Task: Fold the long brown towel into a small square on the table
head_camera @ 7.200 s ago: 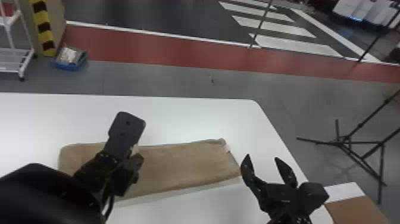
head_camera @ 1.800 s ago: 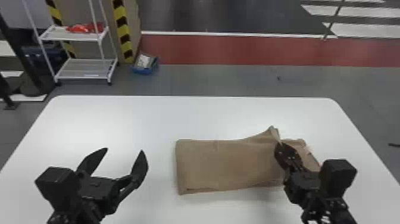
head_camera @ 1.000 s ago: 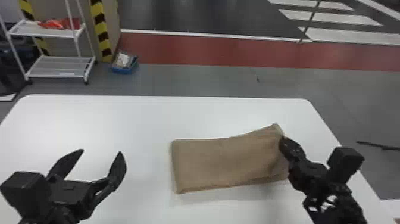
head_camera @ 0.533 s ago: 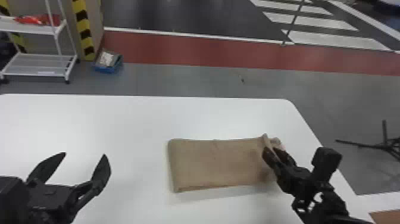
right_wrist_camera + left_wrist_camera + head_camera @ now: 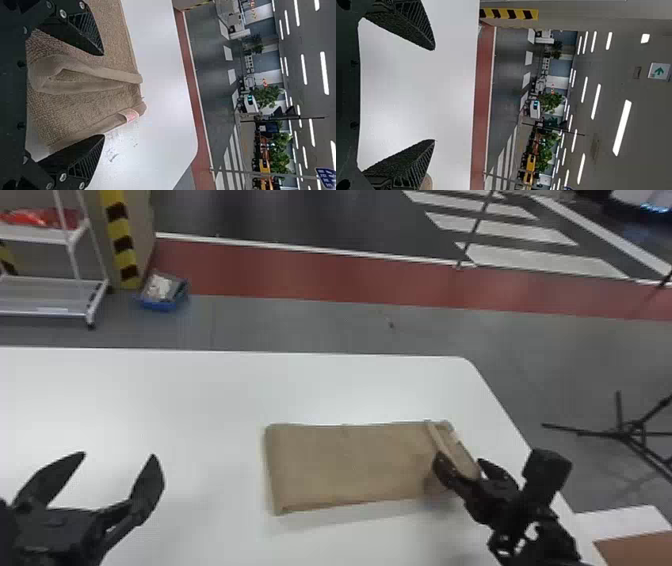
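The brown towel [image 5: 345, 465] lies folded as a wide rectangle right of the table's middle, with a raised ridge near its right end. Around that end stands my right gripper [image 5: 462, 465], its fingers apart. In the right wrist view the right gripper [image 5: 104, 95] is open, with the towel's loose ridge [image 5: 91, 75] and tagged edge [image 5: 132, 115] between its fingers. My left gripper [image 5: 117, 457] is open over the table's left part, well away from the towel; in the left wrist view the left gripper [image 5: 435, 95] has nothing between its fingers.
The white table [image 5: 200, 390] extends behind and left of the towel. Beyond its right edge are a black tripod stand [image 5: 625, 432] and a brown-topped surface [image 5: 637, 547]. A white shelf cart [image 5: 45, 295] and a blue bin [image 5: 162, 292] stand on the floor behind.
The head view has turned leftward, then partly back. My right gripper has let go of the towel's right end, which was lifted and has dropped into a ridge. The left gripper has opened.
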